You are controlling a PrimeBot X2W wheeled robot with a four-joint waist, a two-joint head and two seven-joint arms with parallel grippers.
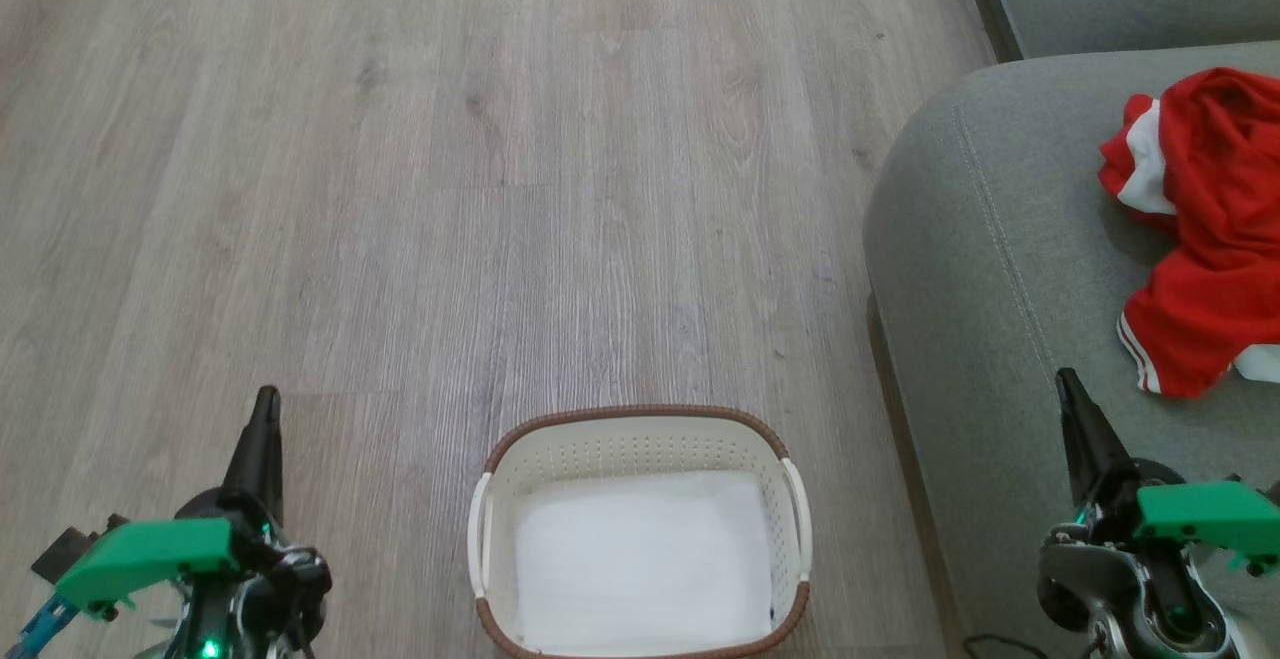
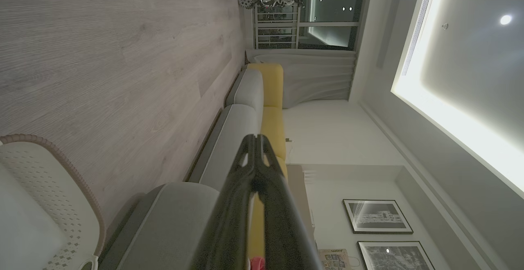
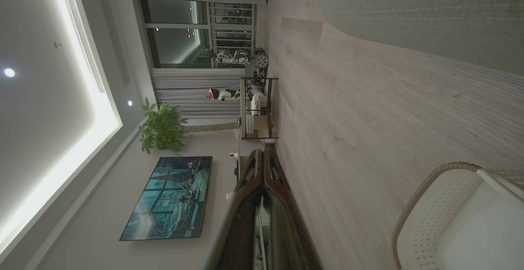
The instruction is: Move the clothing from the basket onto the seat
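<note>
The basket [image 1: 640,411] is standing empty at six o'clock; the clothing [image 1: 1215,239] is lying on the seat [image 1: 1000,289] at three. The left hand [image 1: 266,404] and right hand [image 1: 1068,384] are hovering clenched, empty: advise parking clear.

Grey wood-plank floor [image 1: 500,139]; dark window [image 3: 180,36], potted plant [image 3: 161,128], wall screen [image 3: 172,196], 2 framed pictures [image 2: 378,216]

Head view bright, wrist views dim, ceiling light strip [image 2: 450,126] glaring, left tool [image 2: 256,139] blurred near lens
</note>
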